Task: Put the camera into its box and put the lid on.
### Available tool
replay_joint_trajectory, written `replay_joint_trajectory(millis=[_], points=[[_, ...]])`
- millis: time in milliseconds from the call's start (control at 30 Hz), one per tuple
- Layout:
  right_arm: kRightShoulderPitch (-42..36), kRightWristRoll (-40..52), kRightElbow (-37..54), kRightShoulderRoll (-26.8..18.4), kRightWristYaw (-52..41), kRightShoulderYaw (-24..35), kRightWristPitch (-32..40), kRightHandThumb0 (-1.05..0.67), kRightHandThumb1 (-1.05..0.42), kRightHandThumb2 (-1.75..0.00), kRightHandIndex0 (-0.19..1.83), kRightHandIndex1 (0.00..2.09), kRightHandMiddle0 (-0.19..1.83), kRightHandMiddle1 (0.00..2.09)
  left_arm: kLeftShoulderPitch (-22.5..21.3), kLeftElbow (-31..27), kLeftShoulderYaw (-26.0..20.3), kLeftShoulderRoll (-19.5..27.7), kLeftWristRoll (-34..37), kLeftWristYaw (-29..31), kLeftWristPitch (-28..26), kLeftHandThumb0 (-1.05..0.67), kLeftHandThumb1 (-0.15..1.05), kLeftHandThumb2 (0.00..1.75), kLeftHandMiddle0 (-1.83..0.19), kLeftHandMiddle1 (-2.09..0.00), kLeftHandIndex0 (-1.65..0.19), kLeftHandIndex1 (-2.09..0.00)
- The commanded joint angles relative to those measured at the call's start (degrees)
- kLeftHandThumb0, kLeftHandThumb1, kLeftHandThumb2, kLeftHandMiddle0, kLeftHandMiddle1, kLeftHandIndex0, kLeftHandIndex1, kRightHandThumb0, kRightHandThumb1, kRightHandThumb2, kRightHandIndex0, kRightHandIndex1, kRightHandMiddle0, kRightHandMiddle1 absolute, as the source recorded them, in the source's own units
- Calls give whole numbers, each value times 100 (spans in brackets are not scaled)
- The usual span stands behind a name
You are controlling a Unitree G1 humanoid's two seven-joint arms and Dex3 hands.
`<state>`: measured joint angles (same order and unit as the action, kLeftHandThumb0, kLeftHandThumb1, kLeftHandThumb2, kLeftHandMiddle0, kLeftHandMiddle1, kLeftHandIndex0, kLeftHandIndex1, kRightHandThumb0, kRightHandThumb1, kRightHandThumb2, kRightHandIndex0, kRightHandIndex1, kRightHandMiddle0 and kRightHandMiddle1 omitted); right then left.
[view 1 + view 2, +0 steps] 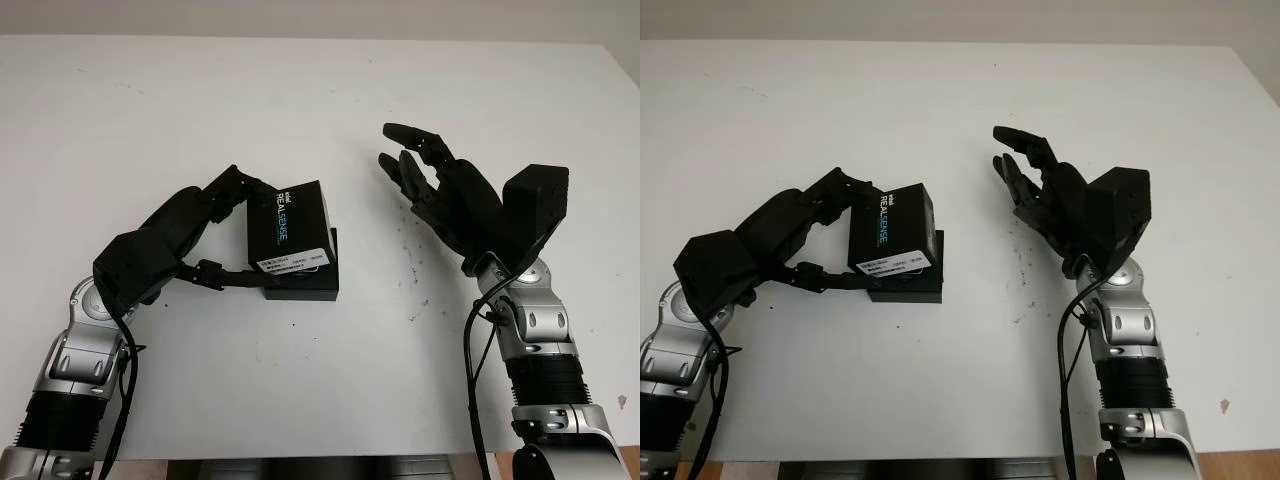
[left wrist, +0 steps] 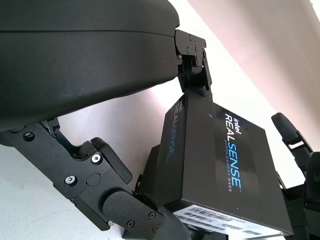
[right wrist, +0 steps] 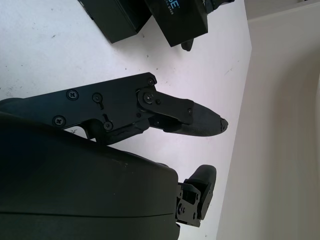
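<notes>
A: Scene status?

B: White table (image 1: 320, 110), a few small dark specks on it right of center. Both arms come in from the near edge.

A: Left side?

B: Left hand (image 1: 190, 235) sits left of center, clamped on the lid (image 1: 290, 230), a black piece printed "Intel REALSENSE" with a white barcode label on its near face. One finger (image 2: 192, 57) presses the lid's far edge, another (image 1: 215, 277) runs along under its near side. Lid is tilted, far edge higher, not seated.

A: And the box?

B: Box (image 1: 318, 285) is the black base lying on the table directly under the lid. Its right side and near edge stick out past the lid. Lid's near edge looks to be touching or just above the base; can't tell which.

A: Camera?

B: Can't see inside the base, the lid covers it. Can't tell.

A: Right side?

B: Right hand (image 1: 430, 185) is right of center, well apart from the box, raised over the table, palm toward the box. Holding nothing, released. Right wrist view has one fingertip (image 3: 205, 122) over bare table, with the box and lid at the far corner.
</notes>
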<state>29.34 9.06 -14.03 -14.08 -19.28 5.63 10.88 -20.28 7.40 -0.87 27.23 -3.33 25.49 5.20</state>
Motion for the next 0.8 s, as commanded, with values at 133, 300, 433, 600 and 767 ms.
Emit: replay_joint_trajectory(millis=[133,300,433,600,767], points=[[58,-12,-50,-38,-7,-11,-4,-54,-105,-60,18,5,-19,84,-304,-377,-61,111,108,116,-150,-41,105,41,-19,-7,-47,-179],[57,-18,-52,-39,2,-25,-1,-54,-105,-60,18,5,-19,81,-445,-417,-7,247,95,287,-280,-40,105,44,-23,-7,-52,-184],[42,-1,-10,-48,-2,-19,53,-53,-105,-61,17,4,-19,80,-519,-383,14,306,122,396,-333,-40,105,44,-23,-7,-53,-184],[9,-14,31,-59,2,-20,60,-54,-105,-60,17,4,-19,79,-576,-374,26,377,98,523,-335,-41,105,44,-25,-7,-57,-187],[6,-10,48,-44,30,-10,82,-53,-105,-60,18,5,-18,79,-598,-398,23,454,88,589,-350,-40,105,44,-25,-6,-55,-190]])
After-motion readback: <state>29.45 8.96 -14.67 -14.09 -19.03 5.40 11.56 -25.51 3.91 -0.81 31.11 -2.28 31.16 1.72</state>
